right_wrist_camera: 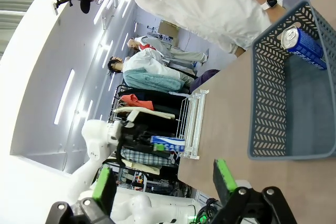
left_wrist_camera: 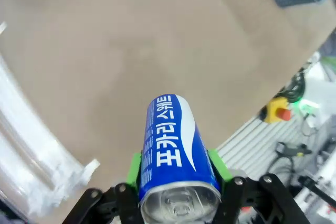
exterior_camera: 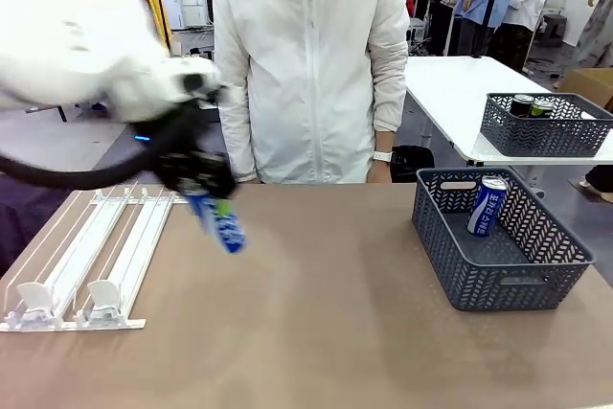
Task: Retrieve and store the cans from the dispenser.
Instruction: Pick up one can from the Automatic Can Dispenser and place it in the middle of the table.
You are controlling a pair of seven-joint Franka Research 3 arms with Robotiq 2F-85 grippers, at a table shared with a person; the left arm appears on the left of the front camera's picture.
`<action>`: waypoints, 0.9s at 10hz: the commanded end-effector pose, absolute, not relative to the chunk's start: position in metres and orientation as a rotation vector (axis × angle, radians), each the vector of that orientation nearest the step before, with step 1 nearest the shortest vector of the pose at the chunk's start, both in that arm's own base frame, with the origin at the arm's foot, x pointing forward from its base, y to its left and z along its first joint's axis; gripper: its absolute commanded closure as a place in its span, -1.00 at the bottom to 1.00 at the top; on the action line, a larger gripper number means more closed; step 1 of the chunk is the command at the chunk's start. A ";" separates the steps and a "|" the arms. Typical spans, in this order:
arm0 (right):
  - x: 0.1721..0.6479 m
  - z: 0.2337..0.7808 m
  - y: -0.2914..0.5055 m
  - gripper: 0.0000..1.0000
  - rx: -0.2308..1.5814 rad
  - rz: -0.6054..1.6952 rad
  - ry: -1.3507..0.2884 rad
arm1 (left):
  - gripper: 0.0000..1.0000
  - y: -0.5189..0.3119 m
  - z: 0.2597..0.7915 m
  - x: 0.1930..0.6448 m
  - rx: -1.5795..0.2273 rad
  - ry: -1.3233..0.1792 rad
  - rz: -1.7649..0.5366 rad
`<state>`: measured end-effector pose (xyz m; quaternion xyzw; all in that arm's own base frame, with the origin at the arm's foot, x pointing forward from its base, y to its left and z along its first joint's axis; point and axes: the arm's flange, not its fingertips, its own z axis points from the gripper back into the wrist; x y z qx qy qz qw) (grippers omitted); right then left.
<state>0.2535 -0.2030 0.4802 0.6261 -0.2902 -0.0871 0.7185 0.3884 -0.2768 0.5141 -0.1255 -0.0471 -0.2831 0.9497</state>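
My left gripper (exterior_camera: 205, 194) hangs above the table just right of the dispenser (exterior_camera: 91, 256), shut on a blue can (exterior_camera: 226, 230) with white lettering that tilts down to the right. In the left wrist view the green pads (left_wrist_camera: 134, 168) clamp both sides of this can (left_wrist_camera: 173, 148), silver top towards the camera. A second blue can (exterior_camera: 487, 205) leans inside the grey basket (exterior_camera: 522, 280) at the right. My right gripper (right_wrist_camera: 165, 179) stands open with nothing between its fingers, and its view takes in the basket (right_wrist_camera: 265, 93), the can in it (right_wrist_camera: 303, 43) and the dispenser (right_wrist_camera: 192, 123).
A person in a white jacket (exterior_camera: 306, 64) stands at the far edge. On a white table behind, another dark basket (exterior_camera: 546, 131) holds dark cans (exterior_camera: 522, 104). White pusher blocks (exterior_camera: 101, 302) sit at the dispenser's near end. Bare tabletop lies between dispenser and basket.
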 end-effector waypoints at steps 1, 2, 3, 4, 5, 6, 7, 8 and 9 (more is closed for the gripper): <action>0.255 0.482 -0.203 -1.00 1.393 -0.176 -0.672 | 1.00 -0.334 0.504 0.446 -0.173 -0.052 -0.594; 0.255 0.482 -0.203 -1.00 1.393 -0.176 -0.672 | 1.00 -0.379 0.478 0.463 -0.164 -0.015 -0.606; 0.255 0.482 -0.203 -1.00 1.393 -0.176 -0.672 | 1.00 -0.406 0.452 0.473 -0.148 0.015 -0.603; 0.255 0.482 -0.203 -1.00 1.393 -0.176 -0.672 | 1.00 -0.422 0.432 0.476 -0.112 0.017 -0.580; 0.255 0.482 -0.203 -1.00 1.393 -0.176 -0.672 | 1.00 -0.435 0.417 0.475 -0.061 -0.005 -0.578; 0.255 0.482 -0.203 -1.00 1.393 -0.176 -0.672 | 1.00 -0.444 0.405 0.473 -0.044 -0.015 -0.574; 0.255 0.482 -0.203 -1.00 1.393 -0.176 -0.672 | 1.00 -0.448 0.397 0.473 -0.033 -0.025 -0.571; 0.255 0.482 -0.203 -1.00 1.393 -0.176 -0.672 | 1.00 -0.447 0.392 0.473 -0.036 -0.024 -0.562; 0.255 0.482 -0.203 -1.00 1.393 -0.176 -0.672 | 1.00 -0.447 0.390 0.474 -0.038 -0.005 -0.568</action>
